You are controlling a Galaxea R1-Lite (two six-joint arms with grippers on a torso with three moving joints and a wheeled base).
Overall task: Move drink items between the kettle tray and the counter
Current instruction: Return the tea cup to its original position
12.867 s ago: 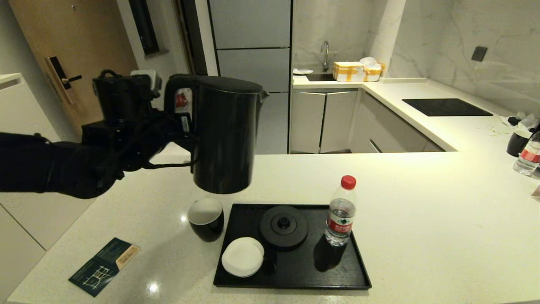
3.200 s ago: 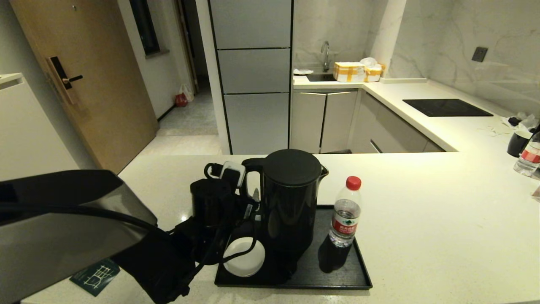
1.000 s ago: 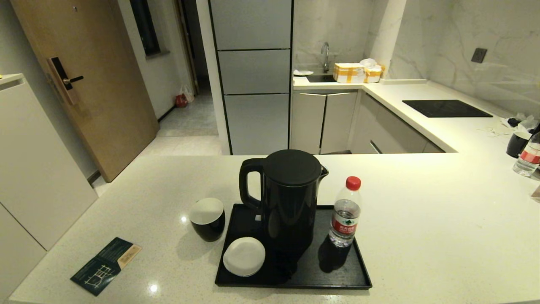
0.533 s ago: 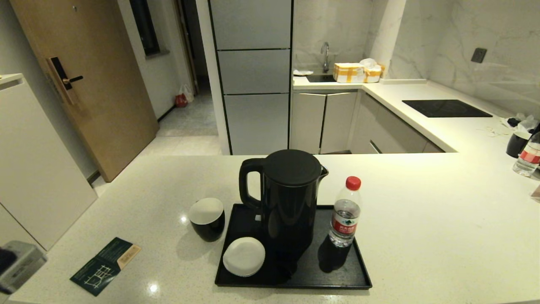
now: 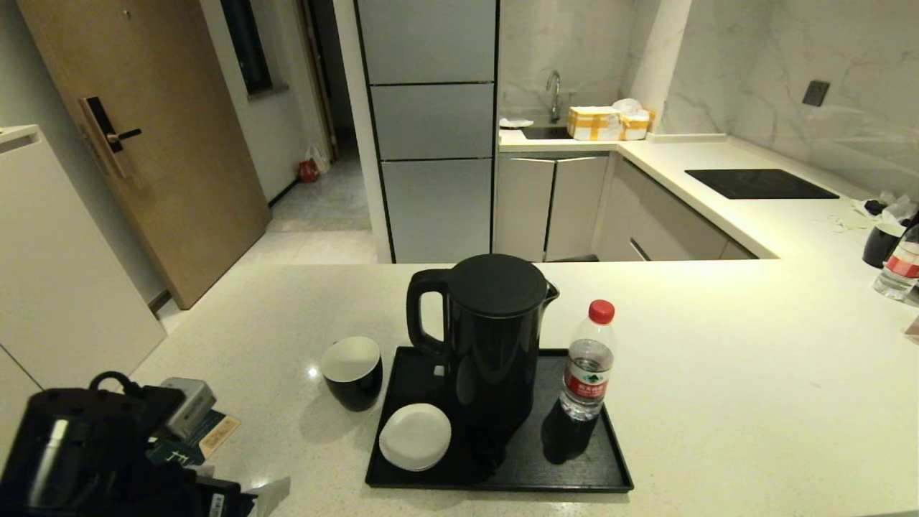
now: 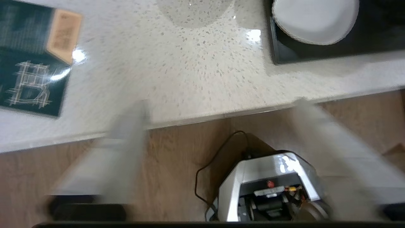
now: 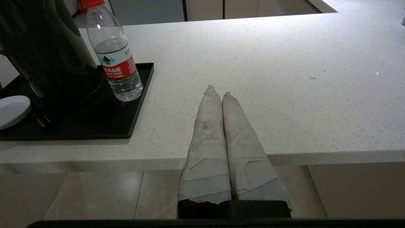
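The glossy black kettle (image 5: 492, 337) stands on the black tray (image 5: 599, 463), hiding its base disc. The red-capped bottle (image 5: 589, 362) stands on the tray to the kettle's right. Left of the tray, the black cup (image 5: 352, 372) rests on the cream counter (image 5: 718, 402). My left arm (image 5: 93, 452) is low at the counter's front left corner; its gripper (image 6: 221, 104) is open and empty over the counter's front edge. My right gripper (image 7: 218, 90) is shut and empty at the front edge, right of the tray (image 7: 140, 95) and bottle (image 7: 115, 60); the head view does not show it.
A white saucer (image 5: 415, 436) lies on the tray's front left. A dark green card (image 6: 28, 76) lies on the counter near my left arm. A second cup (image 5: 882, 244) and bottle (image 5: 901, 269) stand far right. The black hob panel (image 5: 761, 182) is at the back.
The kettle, held in the air by my left gripper earlier, now stands on the tray, released. My left arm withdrew out of view and has just reappeared at the front left.
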